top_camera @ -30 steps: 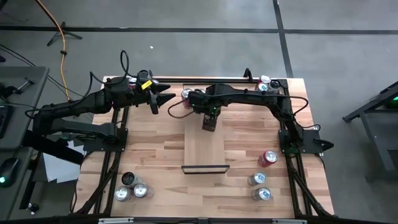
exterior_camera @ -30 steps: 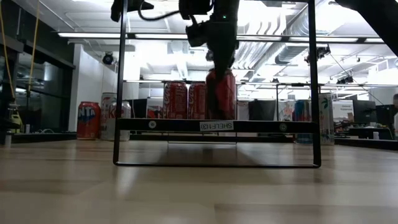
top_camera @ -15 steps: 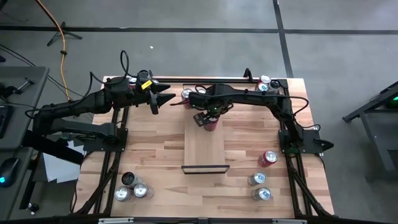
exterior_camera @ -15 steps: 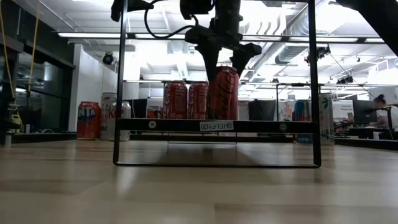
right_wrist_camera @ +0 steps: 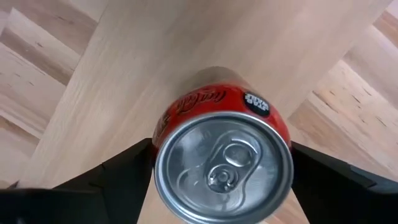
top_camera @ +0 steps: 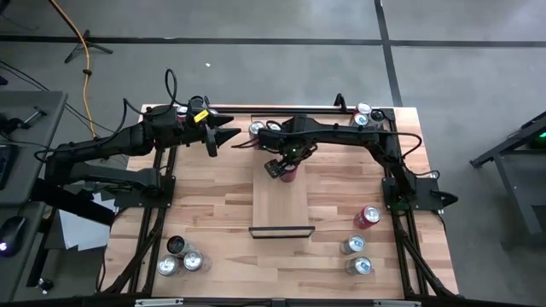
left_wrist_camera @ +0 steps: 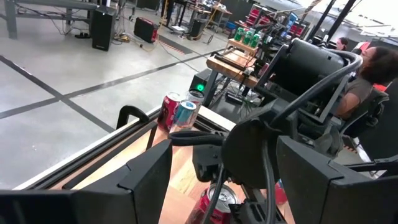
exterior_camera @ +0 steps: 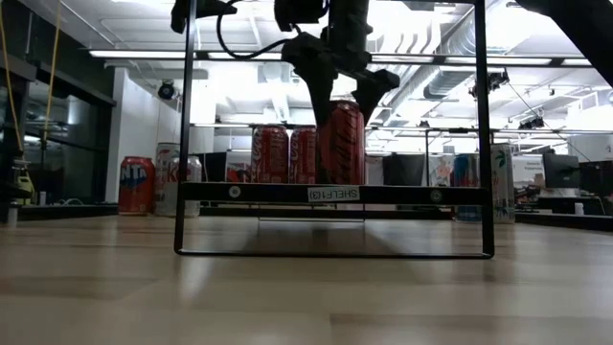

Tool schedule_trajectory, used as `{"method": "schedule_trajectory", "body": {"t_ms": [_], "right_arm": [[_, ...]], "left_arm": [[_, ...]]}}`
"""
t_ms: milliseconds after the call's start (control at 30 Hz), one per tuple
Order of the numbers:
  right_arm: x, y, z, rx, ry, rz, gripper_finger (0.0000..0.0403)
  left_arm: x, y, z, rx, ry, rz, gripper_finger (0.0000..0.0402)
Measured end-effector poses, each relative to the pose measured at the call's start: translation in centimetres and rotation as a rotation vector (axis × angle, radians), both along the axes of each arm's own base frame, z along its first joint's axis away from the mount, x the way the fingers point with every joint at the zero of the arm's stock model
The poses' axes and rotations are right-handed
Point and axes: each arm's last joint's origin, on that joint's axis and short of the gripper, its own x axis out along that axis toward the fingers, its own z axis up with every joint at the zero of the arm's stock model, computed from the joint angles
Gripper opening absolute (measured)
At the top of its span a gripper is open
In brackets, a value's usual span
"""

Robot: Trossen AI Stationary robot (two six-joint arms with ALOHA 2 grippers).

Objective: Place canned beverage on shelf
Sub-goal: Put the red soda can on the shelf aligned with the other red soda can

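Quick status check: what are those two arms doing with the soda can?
Right tool open above red can. Can upright on shelf. Left tool waits at table's far edge. Nothing blocking.

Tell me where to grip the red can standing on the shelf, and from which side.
Grip the red can across its round side wall, coming from straight above. It stands upright on the shelf, top exposed, and the open right gripper already straddles it that way.

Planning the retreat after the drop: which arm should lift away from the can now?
Right. The right gripper hangs open directly over the red can standing upright on the shelf, so it only needs to rise. The left gripper waits off the shelf, near the table's far left edge.
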Motion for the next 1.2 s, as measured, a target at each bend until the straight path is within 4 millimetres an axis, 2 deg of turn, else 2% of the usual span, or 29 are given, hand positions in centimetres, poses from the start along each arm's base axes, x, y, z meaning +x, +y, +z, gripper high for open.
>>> {"method": "schedule_trajectory", "body": {"t_ms": [300,567,700,967,1200], "right_arm": [[0.0,0.0,0.0,-0.011,-0.005,-0.004,0.0339],[0.0,0.0,0.1,-0.017,-0.006,0.027,0.0396],[0.3,-0.3,0.2,0.003,-0.04,0.054,0.0389],[0.1,-0.7,0.2,0.047,-0.064,0.374,0.0386],[-0.4,-1.8,0.2,-0.021,-0.053,0.866,0.0386]], "left_arm": [[0.0,0.0,0.0,0.001,0.0,0.0,0.0239],[0.0,0.0,0.0,0.001,0.0,0.0,0.0239],[0.0,0.0,0.0,0.001,0.0,0.0,0.0239],[0.0,0.0,0.0,0.0,-0.001,0.0,0.0239],[0.0,0.0,0.0,-0.002,-0.001,0.0,0.0239]]}}
